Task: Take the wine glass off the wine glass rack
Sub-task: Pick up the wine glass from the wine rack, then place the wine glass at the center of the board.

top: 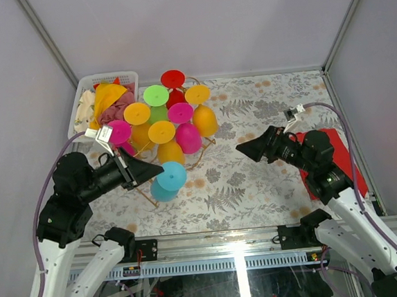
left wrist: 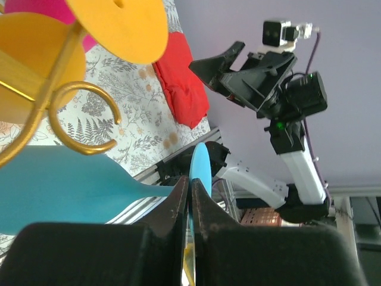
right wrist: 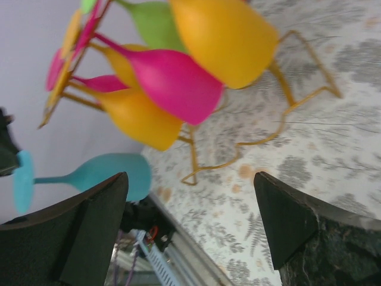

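Left pincer [left wrist: 190,189]: jaws pinched narrow on the thin foot of the turquoise wine glass [left wrist: 59,185]. The glass is plain, matte and opaque, its bowl off to the side of the fingers, near a scroll end of the gold wine glass rack [left wrist: 83,86]. Farther past the pincer, orange, pink and green hanging glasses [right wrist: 172,83]. Right pincer [right wrist: 190,196]: spread wide, holding nothing.

Wine glass [top: 168,179] just before the rack [left wrist: 83,87]; basket [top: 83,96] behind, left
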`<state>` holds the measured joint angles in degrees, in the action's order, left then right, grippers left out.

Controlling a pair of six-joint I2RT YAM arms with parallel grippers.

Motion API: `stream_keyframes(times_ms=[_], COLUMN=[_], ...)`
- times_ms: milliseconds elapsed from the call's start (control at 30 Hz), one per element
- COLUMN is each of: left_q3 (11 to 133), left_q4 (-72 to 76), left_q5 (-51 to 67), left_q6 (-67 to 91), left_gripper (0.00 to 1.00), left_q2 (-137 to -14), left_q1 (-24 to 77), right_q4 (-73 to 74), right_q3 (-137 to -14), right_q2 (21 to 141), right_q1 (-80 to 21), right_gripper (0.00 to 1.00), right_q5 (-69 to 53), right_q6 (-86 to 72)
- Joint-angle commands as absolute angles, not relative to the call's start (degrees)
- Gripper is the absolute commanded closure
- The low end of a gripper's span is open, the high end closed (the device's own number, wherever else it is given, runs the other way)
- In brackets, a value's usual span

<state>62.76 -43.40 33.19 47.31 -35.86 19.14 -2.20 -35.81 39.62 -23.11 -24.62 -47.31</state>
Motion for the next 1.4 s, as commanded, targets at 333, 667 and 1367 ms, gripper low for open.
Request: stream_keyframes(times_ms=[333, 667, 1367], left_q3=[62.8, 66.6, 71.2], left_q4=[-40.7, -40.1, -36.4], left_q5=[44.5, 44.6, 34.7], left_q6=[39.6, 39.2, 39.1], left_gripper=[1.00, 1.00, 1.00], left_q2=[-36.9, -38.6, -47.2], left_q1=[19.0, 19.0, 29.5], right_q4=[-27.0, -31.4, -26.2], right_q3=[-35.3, -36.0, -39.3], right_q2=[45.8, 46.3, 47.4], right_q1=[-25.7, -29.4, -34.8], right_gripper=[0.15, 0.15, 0.15], right_q5=[-45.6, -46.2, -42.3], right_q6=[-59.1, -60.5, -56.5])
